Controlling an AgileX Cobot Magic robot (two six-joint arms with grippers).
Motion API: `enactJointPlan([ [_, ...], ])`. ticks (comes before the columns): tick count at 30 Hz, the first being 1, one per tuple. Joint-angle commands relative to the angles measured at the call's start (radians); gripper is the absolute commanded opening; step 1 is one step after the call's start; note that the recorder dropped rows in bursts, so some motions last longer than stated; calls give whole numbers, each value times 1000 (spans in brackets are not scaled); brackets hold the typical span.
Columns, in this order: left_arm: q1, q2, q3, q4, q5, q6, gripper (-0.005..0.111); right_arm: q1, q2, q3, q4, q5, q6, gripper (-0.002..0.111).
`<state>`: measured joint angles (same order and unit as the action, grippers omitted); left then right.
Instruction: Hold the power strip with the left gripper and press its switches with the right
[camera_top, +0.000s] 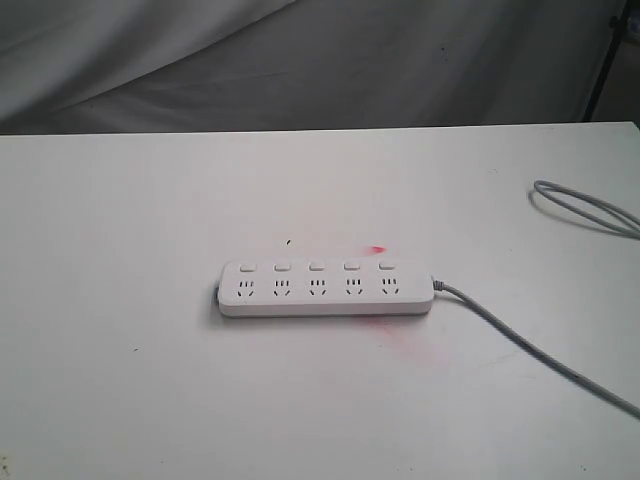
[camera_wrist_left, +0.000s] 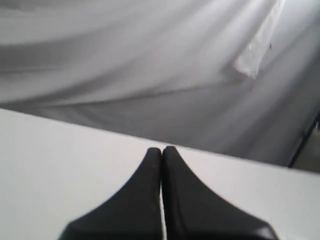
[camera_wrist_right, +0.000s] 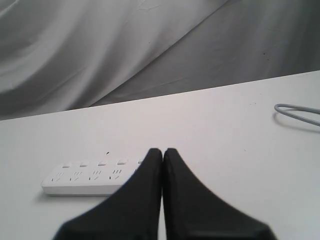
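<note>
Lying flat near the middle of the white table, your power strip was a long white bar with five sockets, the switches in a row along its far edge, the grey cord leaving its right end. Your left gripper and right gripper were both closed tight on nothing. The right wrist view showed the strip; the left showed only table and grey cloth.

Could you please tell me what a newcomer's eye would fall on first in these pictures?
The white power strip lies flat at the centre of the table, five switches in a row, its grey cord trailing off to the right. A pink smudge marks the surface beside it. The left end effector and right end effector are both shut, holding nothing.
</note>
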<state>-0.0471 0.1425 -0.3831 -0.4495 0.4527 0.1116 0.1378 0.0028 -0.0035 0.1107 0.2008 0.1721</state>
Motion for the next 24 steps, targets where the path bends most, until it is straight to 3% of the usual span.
enactJointPlan([
  [1,2,233,-178,-63,274,324,0,-9,-3,4,7,-1,0,0],
  [2,2,336,-253,-128,355,460,0,-9,-3,4,7,-1,0,0],
  [6,-22,599,-463,-323,467,870,0,-9,-3,4,7,-1,0,0],
  [11,-28,876,-647,-227,483,965,0,-9,-3,4,7,-1,0,0],
  [13,-28,961,-681,-235,504,1142,0,-9,-3,4,7,-1,0,0],
  [17,-40,1129,-685,-287,468,1267,0,-9,-3,4,7,-1,0,0],
  [20,-103,1211,-685,-252,448,1359,0,-9,-3,4,7,-1,0,0],
  [24,-209,1338,-688,-240,301,1440,0,-9,-3,4,7,-1,0,0],
])
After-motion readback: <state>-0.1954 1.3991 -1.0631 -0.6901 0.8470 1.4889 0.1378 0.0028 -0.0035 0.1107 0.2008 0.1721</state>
